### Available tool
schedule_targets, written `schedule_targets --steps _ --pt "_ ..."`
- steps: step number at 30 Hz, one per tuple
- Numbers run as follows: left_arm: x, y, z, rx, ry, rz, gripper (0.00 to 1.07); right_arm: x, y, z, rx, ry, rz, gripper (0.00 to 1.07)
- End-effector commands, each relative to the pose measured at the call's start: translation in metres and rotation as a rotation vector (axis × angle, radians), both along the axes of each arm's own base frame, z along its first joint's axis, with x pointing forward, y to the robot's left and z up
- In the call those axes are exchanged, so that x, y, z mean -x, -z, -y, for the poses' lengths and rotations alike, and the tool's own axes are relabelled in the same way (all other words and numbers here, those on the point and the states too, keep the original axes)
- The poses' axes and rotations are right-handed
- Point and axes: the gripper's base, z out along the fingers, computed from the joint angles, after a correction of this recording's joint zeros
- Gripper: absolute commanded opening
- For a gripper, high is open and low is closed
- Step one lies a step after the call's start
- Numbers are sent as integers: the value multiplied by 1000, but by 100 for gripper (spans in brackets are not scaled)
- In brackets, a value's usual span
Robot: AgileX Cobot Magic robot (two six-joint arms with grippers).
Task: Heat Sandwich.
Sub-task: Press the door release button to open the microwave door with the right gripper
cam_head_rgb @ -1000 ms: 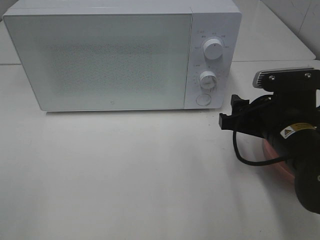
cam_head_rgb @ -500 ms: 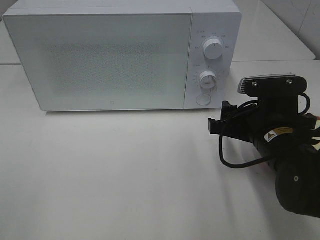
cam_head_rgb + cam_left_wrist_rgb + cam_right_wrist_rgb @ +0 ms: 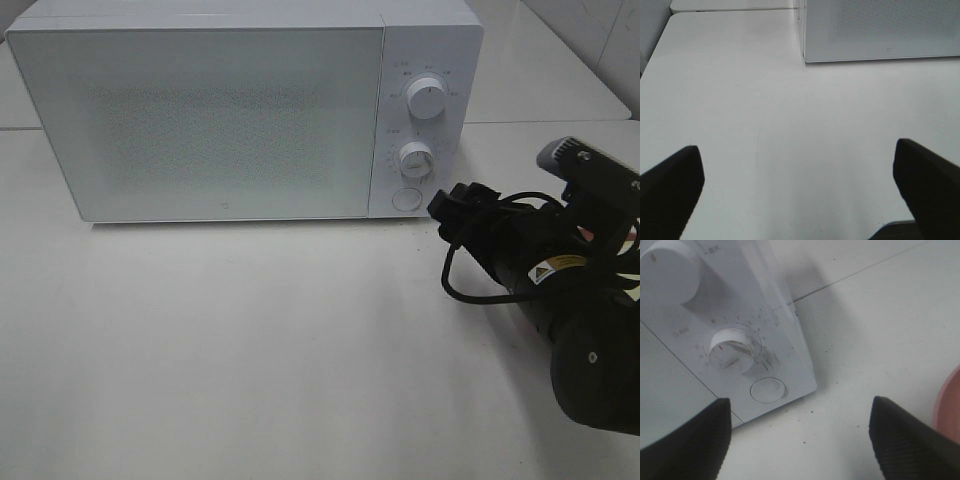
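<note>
Two grippers are showing, and both are standing spread with nothing between their jaws. The right gripper (image 3: 800, 410) is pointing at the control panel of the microwave (image 3: 200, 120), whose door is shut. The round door-release button (image 3: 768, 389) is lying just ahead of the jaws, slightly toward one finger, with the timer dial (image 3: 732, 350) farther ahead past it. The step in hand looks like opening the door. The next move probably calls for one fingertip lining up on that button and pressing squarely without catching the dial. The sandwich is not showing in any view. Only the rim of a pink plate (image 3: 949, 405) is peeking in beyond the outer side of one right finger, well clear of the gap. The sandwich is likely sitting on it, behind the jaws and hidden by the arm. The left gripper (image 3: 797, 147) is hanging over the bare table (image 3: 250, 350), with the microwave's near corner well ahead of its jaws.
</note>
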Motion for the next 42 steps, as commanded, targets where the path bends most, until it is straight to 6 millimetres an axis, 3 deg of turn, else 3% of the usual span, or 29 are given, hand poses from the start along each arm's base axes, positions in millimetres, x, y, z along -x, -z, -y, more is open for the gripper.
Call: schedule_targets --steps 1,3,6,7,10,16,19,20,22,25,32,42 --pt "3 -1 0 4 5 36 98 -1 -1 -4 -244 63 14 74" --pt "3 -1 0 4 5 36 98 -1 -1 -4 -316 86 15 74" --pt "3 -1 0 4 5 36 98 -1 -1 -4 -638 189 20 73" --pt "3 -1 0 4 5 36 98 -1 -1 -4 -638 189 20 73" --pt "3 -1 0 4 5 36 98 -1 -1 -4 -859 260 24 69" --pt "3 -1 0 4 5 36 98 -1 0 -4 -986 308 3 57" --pt "3 -1 0 4 5 36 98 0 1 -5 -1005 310 -11 44" --pt "3 -1 0 4 5 36 98 0 1 -6 -1010 298 -22 31" --pt "3 -1 0 4 5 36 98 0 2 -7 -1015 298 -27 25" --pt "3 -1 0 4 5 36 98 1 3 -9 -1017 278 -57 0" --pt "3 -1 0 4 5 36 98 0 6 -12 -1028 274 -80 0" --pt "3 -1 0 4 5 36 98 -21 17 -31 -1025 233 -120 0"
